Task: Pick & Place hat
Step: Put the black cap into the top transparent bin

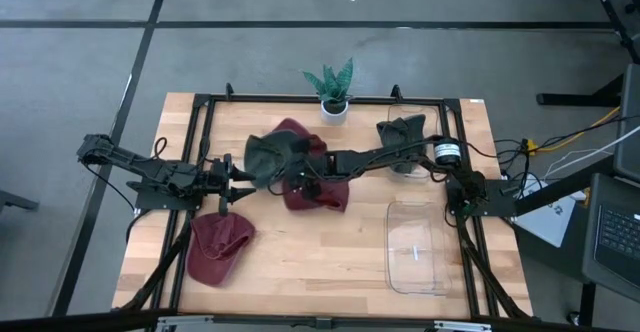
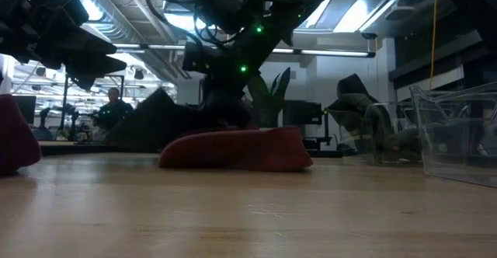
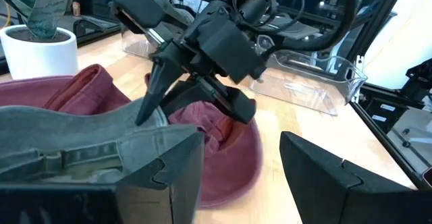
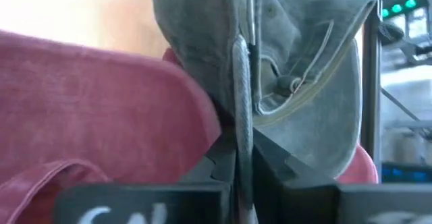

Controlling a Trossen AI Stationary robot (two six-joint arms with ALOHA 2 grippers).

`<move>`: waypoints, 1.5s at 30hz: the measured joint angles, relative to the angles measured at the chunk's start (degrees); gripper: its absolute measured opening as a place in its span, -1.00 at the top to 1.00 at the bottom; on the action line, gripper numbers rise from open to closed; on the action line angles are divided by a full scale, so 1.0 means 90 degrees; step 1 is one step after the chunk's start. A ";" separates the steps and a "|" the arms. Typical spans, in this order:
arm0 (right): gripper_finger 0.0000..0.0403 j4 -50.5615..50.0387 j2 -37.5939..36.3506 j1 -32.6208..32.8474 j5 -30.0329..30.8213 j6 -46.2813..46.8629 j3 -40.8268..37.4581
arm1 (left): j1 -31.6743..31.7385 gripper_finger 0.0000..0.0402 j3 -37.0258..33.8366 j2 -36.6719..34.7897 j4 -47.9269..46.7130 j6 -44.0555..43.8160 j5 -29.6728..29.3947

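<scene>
Hat, grey (image 1: 265, 157): we find it left of bench centre, draped over the maroon hat (image 1: 312, 177); its long axis runs roughly left to right across the bench, and in the right wrist view one fabric edge stands on end between the fingers.
Right end effector (image 1: 300, 175): reached across from the right side to the middle, fingers pressed together on a fold of the grey hat.
Left end effector (image 1: 243, 178): just left of the grey hat, fingers apart; whether it touches the cloth we cannot tell.
Other hats: a second maroon hat (image 1: 218, 247) near the front left; a dark grey hat (image 1: 402, 137) at the back right.
Container: a clear plastic bin (image 1: 417, 247) at the front right.
Plant: a small potted plant (image 1: 333, 90) in a white pot at the back edge.
Bench (image 1: 330, 252): light wood planks with a black frame.
Room: grey floor around the bench; in the low view, ceiling strip lights and a person (image 2: 113, 106) far behind.
</scene>
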 joint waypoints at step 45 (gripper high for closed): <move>0.94 -0.3992 -0.3680 0.0881 -0.0519 0.2185 -0.0148 | 0.0001 0.05 0.0000 -0.0002 -0.0002 0.0000 0.0000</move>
